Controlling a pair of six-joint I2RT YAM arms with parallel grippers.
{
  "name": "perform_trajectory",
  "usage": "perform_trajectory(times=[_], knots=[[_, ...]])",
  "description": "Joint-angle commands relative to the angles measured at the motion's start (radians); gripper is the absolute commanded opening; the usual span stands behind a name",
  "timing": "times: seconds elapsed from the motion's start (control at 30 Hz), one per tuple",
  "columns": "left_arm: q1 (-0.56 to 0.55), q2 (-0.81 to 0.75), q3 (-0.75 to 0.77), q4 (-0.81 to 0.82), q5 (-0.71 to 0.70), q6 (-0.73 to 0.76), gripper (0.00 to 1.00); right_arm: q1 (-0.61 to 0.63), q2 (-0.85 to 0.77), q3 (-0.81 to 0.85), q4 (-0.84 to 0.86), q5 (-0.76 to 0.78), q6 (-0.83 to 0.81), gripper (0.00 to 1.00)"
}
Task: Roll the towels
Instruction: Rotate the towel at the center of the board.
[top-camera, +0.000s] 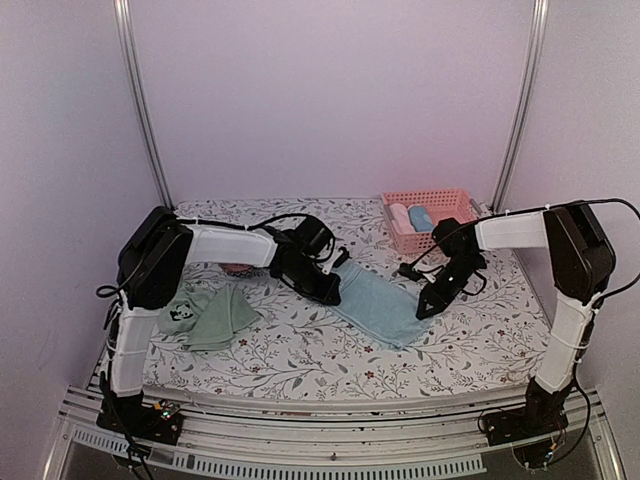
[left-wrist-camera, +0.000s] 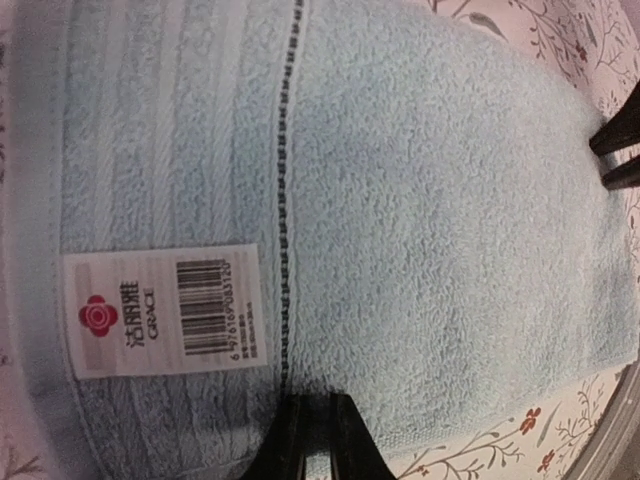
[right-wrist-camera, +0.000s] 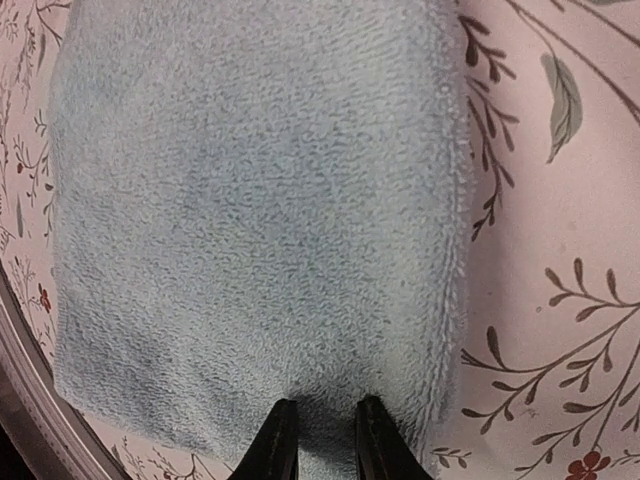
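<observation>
Blue towel (top-camera: 378, 305) lay flat near the middle of the floral-covered table (top-camera: 300, 365), its long axis running from 10 o'clock to 4 o'clock in the top view. Left gripper (top-camera: 330, 292) sat on the towel's 10 o'clock end. In the left wrist view its fingers (left-wrist-camera: 290, 445) were almost together on the hem with a sliver of blue cloth between them, but it was not yet pinching the towel. A white barcode label (left-wrist-camera: 165, 312) lay on the banded border just beside those fingers, and a dark stitched line (left-wrist-camera: 290, 150) ran across the towel past the label. Right gripper (top-camera: 428, 308) was at the towel's 3 o'clock edge. In the right wrist view its fingertips (right-wrist-camera: 275, 445) stood a narrow gap apart on the terry edge, with cloth showing in the gap; could not tell whether the cloth was actually clamped. Green towel (top-camera: 210, 318) lay crumpled at 9 o'clock of the blue one, under the left arm and well apart from both grippers, its panda print (top-camera: 182, 314) facing up. Pink basket (top-camera: 410, 243) stood at 1 o'clock, near the far right of the table, holding two rolled cloths (top-camera: 410, 217), one pale and one blue.
</observation>
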Motion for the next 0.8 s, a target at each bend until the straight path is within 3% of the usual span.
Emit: perform_trajectory(times=[0.0, 0.17, 0.27, 0.47, 0.63, 0.77], knots=[[0.038, 0.101, 0.088, 0.000, -0.019, 0.032, 0.13, 0.047, 0.011, -0.077, 0.018, 0.041, -0.014, 0.22], [0.083, 0.217, 0.310, -0.054, -0.034, 0.073, 0.12, 0.131, -0.012, -0.096, -0.024, -0.096, -0.035, 0.22], [0.084, 0.197, 0.353, -0.079, -0.044, 0.099, 0.13, 0.126, -0.041, -0.070, -0.039, -0.095, -0.023, 0.22], [0.073, 0.002, 0.136, 0.005, -0.027, 0.103, 0.15, 0.045, -0.111, 0.022, -0.109, -0.228, -0.030, 0.25], [0.014, -0.212, -0.131, 0.215, 0.140, 0.098, 0.14, 0.019, -0.113, 0.057, -0.127, -0.316, -0.051, 0.25], [-0.060, -0.286, -0.241, 0.334, 0.185, 0.038, 0.10, 0.014, -0.085, 0.050, -0.080, -0.343, -0.053, 0.24]])
